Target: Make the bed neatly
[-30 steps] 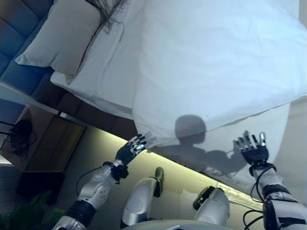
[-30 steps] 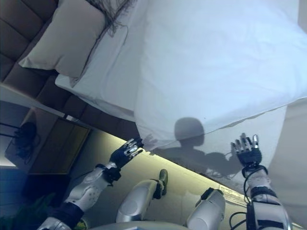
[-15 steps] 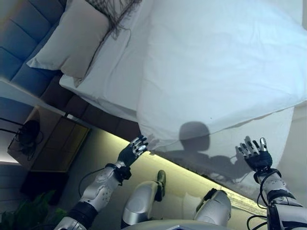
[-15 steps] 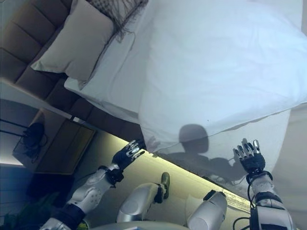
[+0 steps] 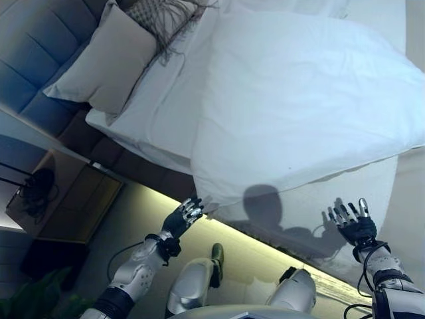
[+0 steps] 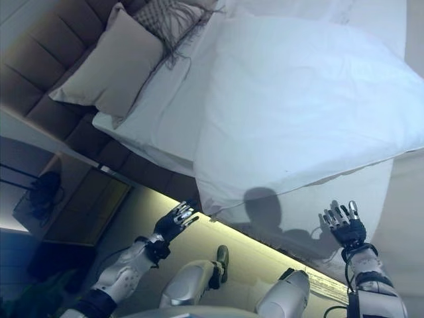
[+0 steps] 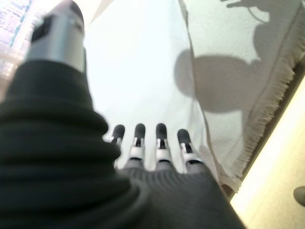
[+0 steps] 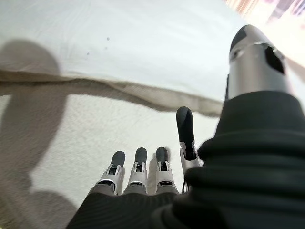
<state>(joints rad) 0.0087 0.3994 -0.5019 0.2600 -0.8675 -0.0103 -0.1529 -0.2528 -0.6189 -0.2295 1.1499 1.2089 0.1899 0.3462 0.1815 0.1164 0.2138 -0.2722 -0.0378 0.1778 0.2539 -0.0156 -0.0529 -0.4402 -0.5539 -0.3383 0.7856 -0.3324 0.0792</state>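
Observation:
A white duvet point(image 5: 305, 100) lies spread over the bed, its near edge hanging over a cream fringed bedspread point(image 5: 319, 209). A white sheet point(image 5: 159, 113) shows at the head end, with a beige pillow point(image 5: 99, 60) and a dark patterned cushion point(image 5: 163, 13) against the headboard. My left hand point(image 5: 182, 216) is open and empty, held just off the duvet's near corner; it also shows in the left wrist view point(image 7: 152, 143). My right hand point(image 5: 352, 222) is open and empty in front of the bedspread's side; it also shows in the right wrist view point(image 8: 143, 167).
A padded blue-grey headboard point(image 5: 40, 40) stands at the far left. A wooden nightstand point(image 5: 66, 199) with a dark object point(image 5: 30, 186) on it stands beside the bed. A lit strip runs along the bed's base point(image 5: 265, 236). A green plant point(image 5: 33, 299) shows at the lower left.
The whole picture has shifted, so the camera has moved. Both hands stay open and at about the same height by the duvet's edge.

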